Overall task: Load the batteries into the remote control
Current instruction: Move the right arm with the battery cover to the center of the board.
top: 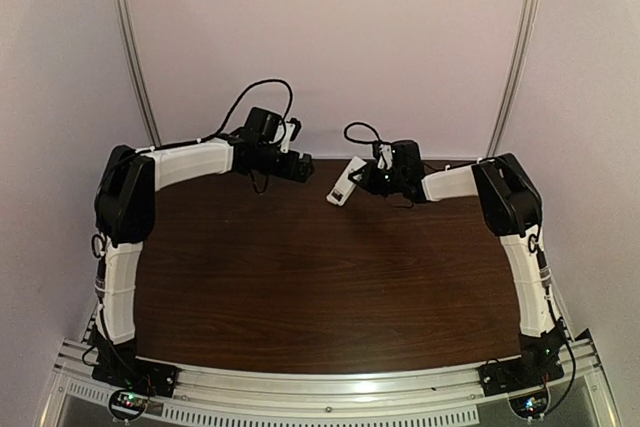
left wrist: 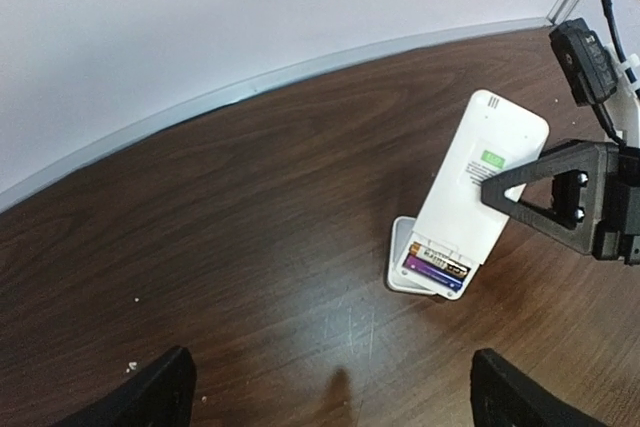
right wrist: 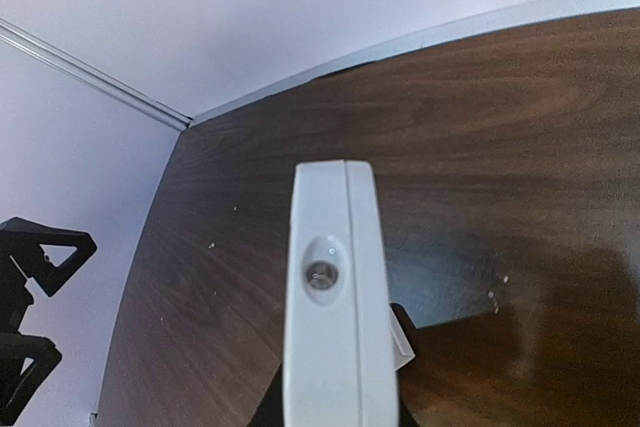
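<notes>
Right pincer point(top: 365, 179) clamped the tilted remote control point(left wrist: 482, 182), batteries point(left wrist: 437, 269) at its low left end, nearest the spread left pincer point(left wrist: 335, 397).

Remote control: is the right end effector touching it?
Touching. The left wrist view shows the right end effector clamped on the remote control, one black finger lying across its white back.

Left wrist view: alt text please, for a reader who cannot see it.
The right claw holds a white remote control tilted over a dark wooden table, its open compartment showing two batteries. A small flat white piece lies at its lower end; the left claw is open and empty.
</notes>
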`<state>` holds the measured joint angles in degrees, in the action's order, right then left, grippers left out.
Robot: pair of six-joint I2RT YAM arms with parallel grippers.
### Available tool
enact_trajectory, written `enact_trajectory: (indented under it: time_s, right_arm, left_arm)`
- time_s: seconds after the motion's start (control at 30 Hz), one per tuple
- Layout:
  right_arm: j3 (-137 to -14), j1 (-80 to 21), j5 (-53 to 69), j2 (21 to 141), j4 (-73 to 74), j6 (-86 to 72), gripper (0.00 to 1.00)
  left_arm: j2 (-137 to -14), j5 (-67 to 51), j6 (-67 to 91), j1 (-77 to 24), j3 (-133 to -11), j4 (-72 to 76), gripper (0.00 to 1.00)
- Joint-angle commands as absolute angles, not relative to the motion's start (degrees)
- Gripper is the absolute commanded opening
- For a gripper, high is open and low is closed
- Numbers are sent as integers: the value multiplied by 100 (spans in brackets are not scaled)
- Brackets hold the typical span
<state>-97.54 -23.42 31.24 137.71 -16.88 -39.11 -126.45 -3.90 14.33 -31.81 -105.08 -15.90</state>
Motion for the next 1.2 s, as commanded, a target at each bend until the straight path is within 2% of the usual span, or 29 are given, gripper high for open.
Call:
enact_trajectory:
  time_s: [0.0, 0.27, 0.63, 0.73, 0.9, 1.03, 1.17]
  right_arm:
    - [-8973, -2580, 3427, 13321, -1813, -3961, 0]
    - [-7517, -3037, 3710, 12526, -2587, -4457, 0]
    - [-5342, -4144, 3611, 10948, -4118, -5428, 0]
    - [-5062, -4146, 3674, 10330, -4047, -5439, 0]
    - [-4889, -3931, 3563, 9442, -2919, -4821, 0]
    - [-4495, -3856, 3547, 9117, -2844, -4807, 0]
    - [-3926, -3858, 3097, 8685, -3057, -5128, 0]
  left_arm:
    - [-12068, -252, 1557, -3131, -10003, -1384, 97]
    - [-11430, -383, 1733, -3123, -8915, -1221, 97]
    - [-9665, -1012, 1866, -3189, -6737, -651, 97]
    - [-9184, -994, 1605, -3332, -6205, -657, 98]
    - [-8460, -1094, 1325, -3594, -5539, -694, 98]
    - [-8047, -891, 1189, -4217, -5222, -349, 98]
    - [-8213, -404, 1331, -5027, -5322, -115, 97]
